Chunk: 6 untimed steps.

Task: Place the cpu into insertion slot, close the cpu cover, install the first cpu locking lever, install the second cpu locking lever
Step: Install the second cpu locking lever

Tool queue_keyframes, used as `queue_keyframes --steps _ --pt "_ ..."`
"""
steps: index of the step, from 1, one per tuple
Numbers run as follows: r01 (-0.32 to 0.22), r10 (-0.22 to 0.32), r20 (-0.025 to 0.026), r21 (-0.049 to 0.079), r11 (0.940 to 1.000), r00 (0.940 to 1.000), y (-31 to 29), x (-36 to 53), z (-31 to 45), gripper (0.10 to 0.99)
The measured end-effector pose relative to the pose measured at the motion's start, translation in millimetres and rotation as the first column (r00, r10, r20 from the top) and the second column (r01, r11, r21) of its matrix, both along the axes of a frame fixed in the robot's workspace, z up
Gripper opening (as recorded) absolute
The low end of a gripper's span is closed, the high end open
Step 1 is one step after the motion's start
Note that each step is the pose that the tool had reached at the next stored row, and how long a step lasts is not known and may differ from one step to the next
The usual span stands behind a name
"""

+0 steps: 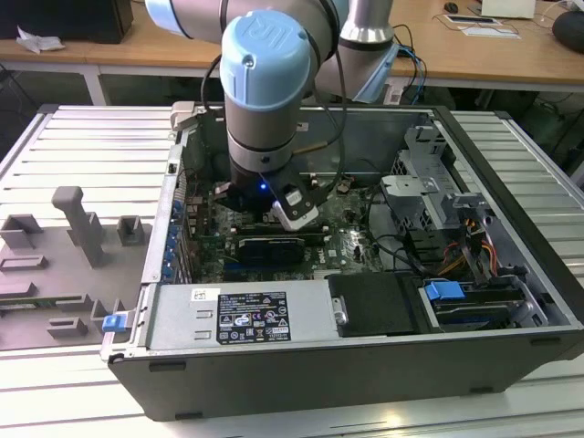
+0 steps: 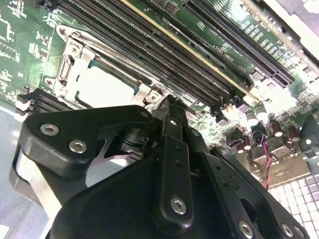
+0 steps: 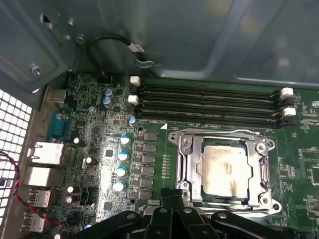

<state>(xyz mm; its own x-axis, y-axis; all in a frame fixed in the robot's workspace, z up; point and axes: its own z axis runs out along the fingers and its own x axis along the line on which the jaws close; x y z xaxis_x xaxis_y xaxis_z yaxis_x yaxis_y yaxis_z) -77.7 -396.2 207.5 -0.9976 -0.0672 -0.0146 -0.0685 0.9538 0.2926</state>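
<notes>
The cpu (image 3: 224,169) (image 2: 104,87), a square chip with a dull silvery top, lies in its socket on the green motherboard (image 3: 94,114). The cpu cover (image 3: 185,164) (image 2: 75,69), a thin silver frame, lies flat around it. A wire lever (image 3: 219,131) runs along the socket's edge beside the memory slots. My gripper (image 3: 174,197) (image 2: 168,102) is shut, its black fingertips pressed together just off the socket's edge with nothing visibly between them. In the exterior view the arm (image 1: 265,73) reaches down into the open computer case (image 1: 511,210).
Black memory slots (image 3: 209,102) run beside the socket, and small capacitors (image 3: 119,172) and rear ports (image 3: 40,154) sit nearby. The case's metal wall (image 3: 199,35) rises close behind. A power supply (image 1: 237,315), drive cage (image 1: 429,182) and grey fixture tray (image 1: 73,237) surround the work area.
</notes>
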Motion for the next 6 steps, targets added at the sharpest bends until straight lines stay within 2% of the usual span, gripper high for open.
queue_keyframes --steps 6 --pt "0.0 0.0 0.0 0.0 1.0 1.0 0.4 0.0 10.9 0.102"
